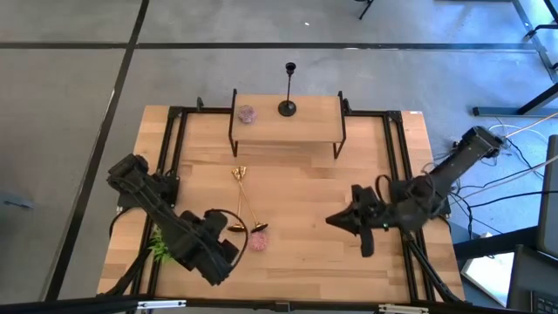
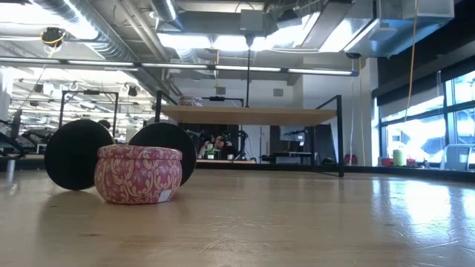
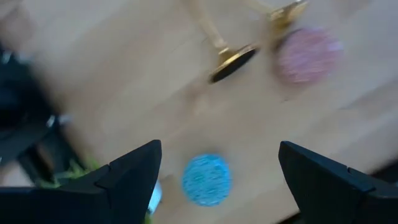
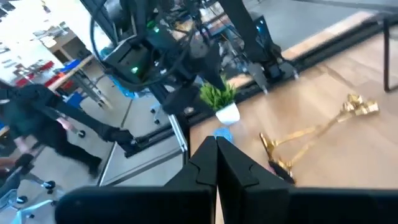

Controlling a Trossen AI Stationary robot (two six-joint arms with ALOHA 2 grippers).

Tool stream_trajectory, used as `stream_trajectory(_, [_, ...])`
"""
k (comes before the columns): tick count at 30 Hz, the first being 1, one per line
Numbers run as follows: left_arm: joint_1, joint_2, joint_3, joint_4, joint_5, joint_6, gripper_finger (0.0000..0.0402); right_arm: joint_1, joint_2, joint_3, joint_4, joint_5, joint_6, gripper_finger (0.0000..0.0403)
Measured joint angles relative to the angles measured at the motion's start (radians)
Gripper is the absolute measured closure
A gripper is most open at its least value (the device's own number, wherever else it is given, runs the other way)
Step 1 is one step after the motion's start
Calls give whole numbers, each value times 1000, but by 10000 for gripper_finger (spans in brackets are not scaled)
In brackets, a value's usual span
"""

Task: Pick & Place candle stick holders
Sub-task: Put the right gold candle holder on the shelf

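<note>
Approach step, by the look of it: left gripper (image 1: 228, 250), fingers spread wide and empty, hangs near the round bases of two shiny gold metal candlesticks (image 1: 244, 201) lying crossed on the wooden table (image 1: 296, 244). Black candlestick (image 1: 289, 87) already stands on the small raised shelf (image 1: 305, 129). Next move calls for closing on one gold stem; right gripper (image 1: 336, 221) waits, pinched closed on nothing.

The counter (image 1: 296, 218) is pale wood with a smooth, faintly glossy grain. Two gold candlesticks (image 1: 245, 202) look like polished shiny metal, the black candlestick (image 1: 289, 87) matt. The pink tin (image 2: 139, 173) bears a glossy printed pattern.
</note>
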Motion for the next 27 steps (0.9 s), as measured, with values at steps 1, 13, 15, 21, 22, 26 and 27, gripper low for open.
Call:
stream_trajectory(1, [-1,-7,-25,6,11,-25,80,29,0,-4,-18,34,26,402])
stream_trajectory(13, [45,-229,-339,220,8,-325,80,155,0,-19,-253,363,372,402])
stream_trajectory(15, [77,-278,-408,314,-2,-323,80,146,0,-19,-281,356,397,402])
stream_trajectory(21, [205,-403,-622,599,-12,-163,80,115,0,-19,-305,255,398,402])
stream_trajectory(22, [226,-419,-654,642,-17,-142,80,105,0,-19,-310,213,390,402])
stream_trajectory(26, [305,-472,-770,790,-31,-73,80,77,0,-19,-309,97,359,402])
stream_trajectory(27, [322,-481,-793,825,-32,-50,80,76,0,-19,-306,87,354,402])
